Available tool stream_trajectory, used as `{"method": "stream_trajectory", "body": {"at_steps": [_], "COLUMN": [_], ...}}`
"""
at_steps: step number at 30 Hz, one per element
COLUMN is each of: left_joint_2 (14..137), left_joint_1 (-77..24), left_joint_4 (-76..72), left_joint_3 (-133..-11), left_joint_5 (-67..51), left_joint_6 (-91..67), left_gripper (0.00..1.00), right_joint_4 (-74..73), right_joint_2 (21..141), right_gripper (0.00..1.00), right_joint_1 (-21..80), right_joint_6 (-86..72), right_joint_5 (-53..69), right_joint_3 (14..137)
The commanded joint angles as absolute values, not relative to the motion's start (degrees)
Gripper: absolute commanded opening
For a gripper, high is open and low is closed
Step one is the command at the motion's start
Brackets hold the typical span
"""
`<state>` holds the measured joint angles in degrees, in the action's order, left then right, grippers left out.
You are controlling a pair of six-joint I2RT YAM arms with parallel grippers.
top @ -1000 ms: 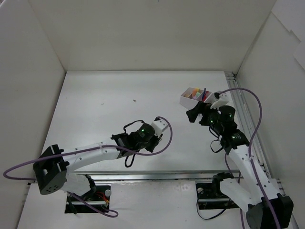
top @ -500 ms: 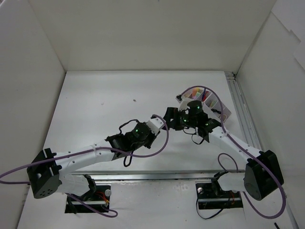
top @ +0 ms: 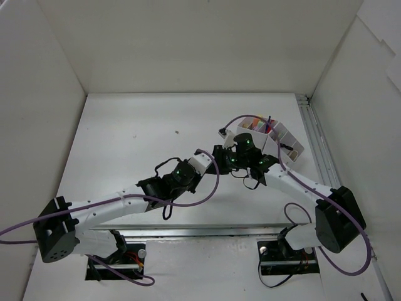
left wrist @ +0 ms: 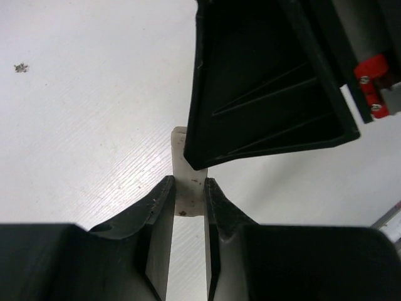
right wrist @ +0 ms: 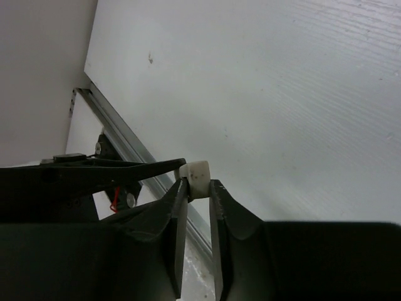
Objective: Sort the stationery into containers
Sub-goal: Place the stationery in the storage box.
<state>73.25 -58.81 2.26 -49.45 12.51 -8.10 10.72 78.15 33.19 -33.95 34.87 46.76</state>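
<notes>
At right rear I saw coloured markers [top: 258,128] in the tray [top: 291,148]; left gripper [left wrist: 188,183] and right gripper [right wrist: 199,187] pinched one eraser [right wrist: 199,170].

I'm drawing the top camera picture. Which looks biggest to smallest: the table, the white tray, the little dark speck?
1. table
2. white compartment tray
3. dark speck
The differences are plain, so nearness to the camera changes nothing.

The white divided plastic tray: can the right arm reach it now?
Probably yes: the right gripper sits beside the tray with nothing between, but it shares the small pale eraser with the left gripper.
</notes>
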Motion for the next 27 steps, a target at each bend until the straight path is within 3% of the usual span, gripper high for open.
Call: {"method": "stream_trajectory", "body": {"at_steps": [1,4,6,9,10,11,13,15,20,27], "left_joint_2": [70.6,70.4,70.2,69.9,69.8,69.3,68.4,66.6,60.4,53.6], "left_joint_1": [-58.4,-58.4,-58.4,-58.4,-58.4,-58.4,-57.8,-56.2,-48.0,-25.1], "left_joint_4": [-2.7,-3.3,-3.3,-3.1,-2.9,-2.5,-2.1,-1.6,2.0,14.9], "left_joint_3": [-50.3,-50.1,-50.0,-49.8,-49.9,-49.9,-49.6,-48.7,-45.9,-46.1], "left_joint_5": [14.0,13.7,14.1,15.7,16.3,16.7,17.9,18.5,17.6,6.4], "left_joint_6": [-7.8,-7.6,-7.8,-8.3,-8.7,-8.9,-9.8,-10.8,-18.7,-28.9], "left_gripper": [0.0,0.0,0.0,0.16,0.25,0.5,0.6,0.99,0.99,0.99], "right_joint_4": [16.3,18.5,18.8,17.8,17.4,16.4,11.8,9.5,6.0,3.3], "right_joint_2": [78.1,77.8,77.3,76.6,76.2,75.9,75.7,75.7,78.0,88.6], "right_gripper": [0.12,0.0,0.0,0.0,0.0,0.0,0.0,0.0,0.0,0.0], "right_joint_1": [33.9,33.9,33.9,33.9,34.1,33.8,33.1,30.2,23.2,17.7], "right_joint_6": [-34.5,-34.3,-33.7,-31.2,-30.7,-29.9,-27.0,-25.8,-21.1,-11.0], "right_joint_5": [35.4,34.8,33.8,30.8,29.7,28.4,23.6,20.6,8.8,-8.6], "right_joint_3": [49.7,49.7,50.1,51.3,51.6,52.8,54.6,56.7,62.2,75.7]}}
